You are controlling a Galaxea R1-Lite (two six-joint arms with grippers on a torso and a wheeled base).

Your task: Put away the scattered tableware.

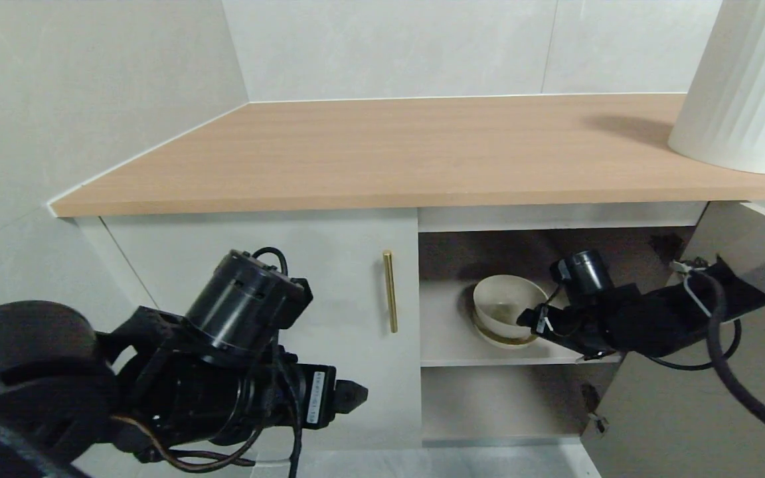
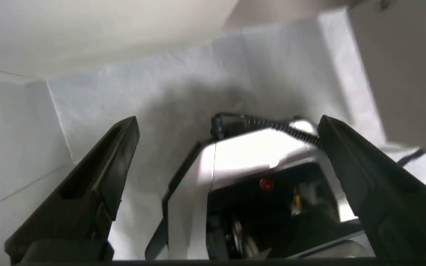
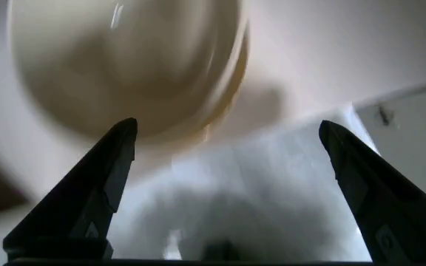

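Cream bowl (image 1: 503, 307) sits on cupboard shelf (image 1: 445, 335); my right hand (image 1: 527, 317), fingers apart beside it, should next back out

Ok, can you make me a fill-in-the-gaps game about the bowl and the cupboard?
1. The cream bowl sits on a shelf inside the ____.
2. The jaws of the right gripper, next to the bowl, are ____.
3. The gold handle is on the door that is ____.
4. The white ribbed container stands on the wooden ____.

Missing words: cupboard; open; shut; counter.
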